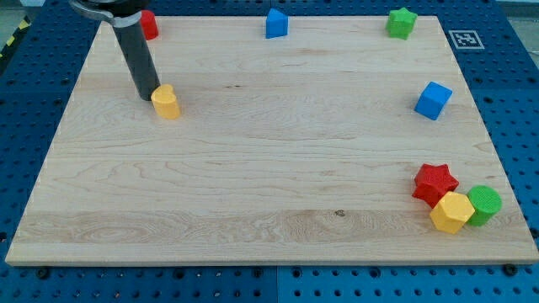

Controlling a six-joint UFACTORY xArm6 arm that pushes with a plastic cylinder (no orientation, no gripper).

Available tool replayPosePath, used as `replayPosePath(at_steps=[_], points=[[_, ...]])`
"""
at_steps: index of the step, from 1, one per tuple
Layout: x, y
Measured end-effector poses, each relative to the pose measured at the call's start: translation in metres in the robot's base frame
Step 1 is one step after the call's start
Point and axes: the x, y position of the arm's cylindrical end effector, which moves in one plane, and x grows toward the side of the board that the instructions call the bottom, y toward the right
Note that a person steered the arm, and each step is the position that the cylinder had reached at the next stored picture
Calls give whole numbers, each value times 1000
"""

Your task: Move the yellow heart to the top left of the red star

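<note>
The yellow heart (167, 102) lies in the upper left part of the wooden board (269, 151). My tip (149, 95) stands just to the heart's left and a little above it, touching or almost touching it. The red star (434, 183) lies near the view's bottom right corner, far from the heart. A yellow hexagon (451, 211) rests against the star's lower right, and a green cylinder (483, 204) sits to the hexagon's right.
A red block (149, 24) sits at the top left, partly hidden behind the rod. A blue block (276, 23) is at top centre, a green star (402, 23) at top right, and a blue cube (433, 100) at the right edge.
</note>
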Motion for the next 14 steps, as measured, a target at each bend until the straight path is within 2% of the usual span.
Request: replayPosePath(at_steps=[5,10,12,14], points=[[61,61],[75,177],[95,207],[111,263]])
